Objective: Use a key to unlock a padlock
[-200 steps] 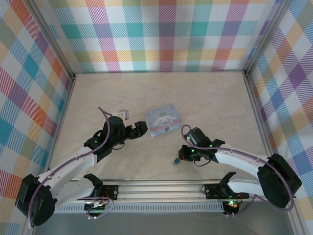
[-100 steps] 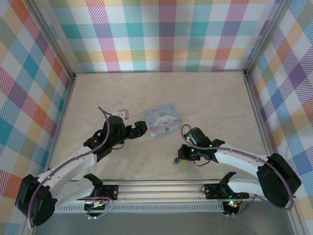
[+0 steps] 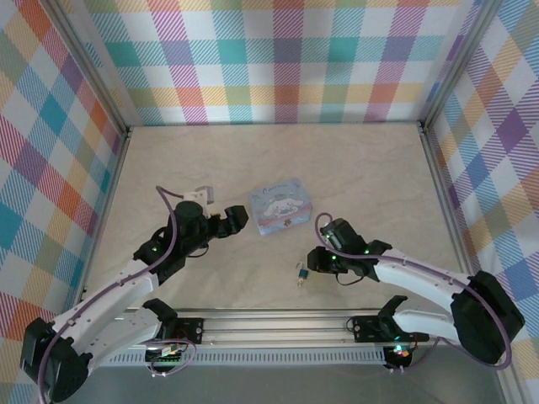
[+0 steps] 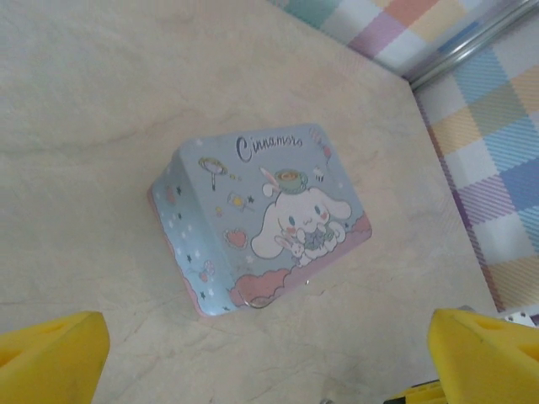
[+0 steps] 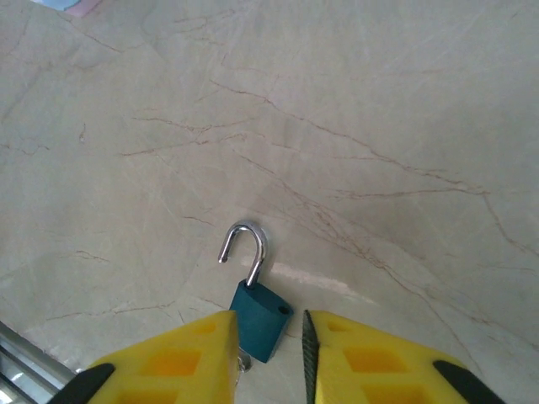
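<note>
The padlock (image 5: 253, 303) is lying near the near edge, shackle swung open, its body just beyond the right gripper (image 5: 266, 332)'s narrowly parted fingertips, which are clamping nothing. Farther left, the left gripper (image 4: 268, 358) is hovering wide open and empty to the left of the Cinnamoroll tin (image 4: 269, 219). A careless nudge could reclose the shackle.

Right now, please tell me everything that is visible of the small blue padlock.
The small blue padlock has a teal body and a silver metal shackle, swung open with one end free. It lies on the beige marbled table, shackle pointing away from the right gripper, its body showing just beyond the parted yellow fingers. Contact with them is unclear.
</note>
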